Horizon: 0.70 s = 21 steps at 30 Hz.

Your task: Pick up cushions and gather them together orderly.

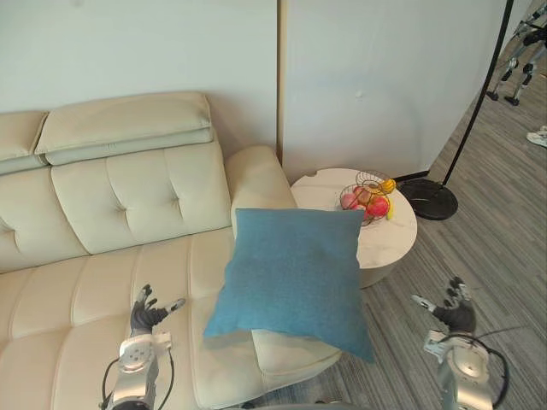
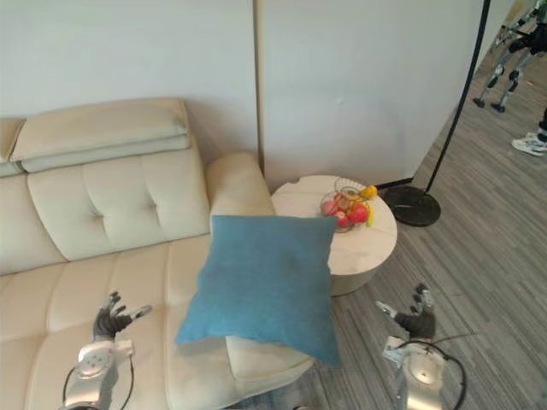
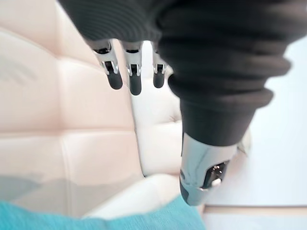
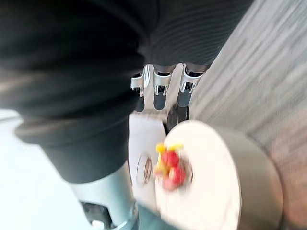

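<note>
We see one square teal-blue fabric cushion (image 1: 295, 278) propped at a tilt on the right end of the cream tufted leather sofa (image 1: 128, 196), its upper edge near the armrest (image 1: 256, 175), its lower corner overhanging the seat front.

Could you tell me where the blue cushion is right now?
In the eye views, the blue cushion lies at the sofa's right end, by its armrest, next to the round table with the fruit basket.
</note>
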Available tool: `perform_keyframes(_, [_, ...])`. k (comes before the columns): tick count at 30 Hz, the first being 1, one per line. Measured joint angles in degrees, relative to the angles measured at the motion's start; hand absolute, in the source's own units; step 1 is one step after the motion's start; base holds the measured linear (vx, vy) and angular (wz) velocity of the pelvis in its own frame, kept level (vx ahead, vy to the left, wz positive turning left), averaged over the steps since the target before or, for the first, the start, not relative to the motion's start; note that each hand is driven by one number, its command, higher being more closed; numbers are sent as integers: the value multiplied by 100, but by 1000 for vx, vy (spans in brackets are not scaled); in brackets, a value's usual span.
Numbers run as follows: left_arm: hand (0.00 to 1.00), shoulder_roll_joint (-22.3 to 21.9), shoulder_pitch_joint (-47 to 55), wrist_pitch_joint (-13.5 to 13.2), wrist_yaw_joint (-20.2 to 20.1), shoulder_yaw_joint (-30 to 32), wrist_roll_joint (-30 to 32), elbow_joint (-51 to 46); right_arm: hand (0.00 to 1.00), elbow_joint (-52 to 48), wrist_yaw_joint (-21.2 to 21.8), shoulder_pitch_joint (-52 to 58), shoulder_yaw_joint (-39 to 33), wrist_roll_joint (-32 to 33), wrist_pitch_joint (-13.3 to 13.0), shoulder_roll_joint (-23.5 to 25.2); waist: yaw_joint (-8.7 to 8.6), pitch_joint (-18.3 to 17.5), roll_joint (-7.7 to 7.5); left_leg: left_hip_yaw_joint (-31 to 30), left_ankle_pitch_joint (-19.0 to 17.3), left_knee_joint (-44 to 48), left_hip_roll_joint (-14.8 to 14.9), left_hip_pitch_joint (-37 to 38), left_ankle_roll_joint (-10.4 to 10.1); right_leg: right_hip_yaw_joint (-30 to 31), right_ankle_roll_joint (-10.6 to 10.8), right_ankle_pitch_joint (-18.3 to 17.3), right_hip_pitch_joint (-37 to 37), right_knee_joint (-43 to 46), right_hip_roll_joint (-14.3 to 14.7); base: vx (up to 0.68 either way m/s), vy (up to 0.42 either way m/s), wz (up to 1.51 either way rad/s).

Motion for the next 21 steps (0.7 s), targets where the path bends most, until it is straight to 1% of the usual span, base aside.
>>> perform_keyframes(4, [0,-85,-214,2,4,-424,5,-17,0,67,27,-240,310,67,5,40,-4,0,-7,3,119,-24,20,-198,-42,-33,-28,92,-156,-41,16,-31,-13,7])
perform_keyframes(6, [0,-147,-234,3,7,-493,10,-13,0,99,22,-289,380,70,5,64,-5,3,-10,14,196,-91,21,-219,-78,-37,-30,111,-194,-48,16,-41,-18,6])
perform_keyframes(9, [0,-200,-424,7,17,-750,18,86,0,451,-8,-529,527,188,11,122,3,78,-49,19,334,-106,26,-421,-112,-95,-55,144,-406,38,11,-80,-29,11])
perform_keyframes(11, [0,-222,-773,18,39,-866,61,247,0,721,-119,-945,691,284,12,125,32,347,-65,51,510,-109,36,-795,-124,-105,-126,207,-867,252,2,-194,-54,4])
perform_keyframes(13, [0,-282,-1052,35,130,-927,59,412,0,832,-215,-1216,768,301,15,127,63,543,-66,158,614,-104,41,-1085,-96,-93,-150,222,-1253,476,-19,-202,-44,-2])
perform_keyframes(14, [0,-300,-1102,39,150,-934,56,444,0,842,-237,-1260,793,325,15,125,70,586,-67,166,632,-94,35,-1136,-87,-92,-151,223,-1324,523,-30,-171,-31,2])
perform_keyframes(15, [0,-372,-1276,43,217,-995,47,536,0,870,-304,-1389,882,429,14,125,92,719,-70,249,657,-51,30,-1308,-78,-89,-155,219,-1557,707,-71,-192,-25,10])
perform_keyframes(16, [0,-444,-1433,53,257,-1101,34,552,0,892,-349,-1486,974,527,14,134,114,806,-69,470,595,121,55,-1558,-57,-98,-165,203,-1782,888,-122,-258,-32,13])
perform_keyframes(18, [0,-588,-1743,53,263,-1256,-56,550,0,895,-419,-1620,1158,703,15,160,193,855,-64,872,514,540,154,-2040,-4,-116,-167,200,-2154,1110,-178,-205,-24,13])
perform_keyframes(21, [0,-666,-2125,50,267,-1392,-191,548,0,892,-488,-1939,1413,930,16,230,233,971,-45,1121,442,939,252,-2443,34,-158,-148,132,-2448,1310,-228,-179,-20,12])
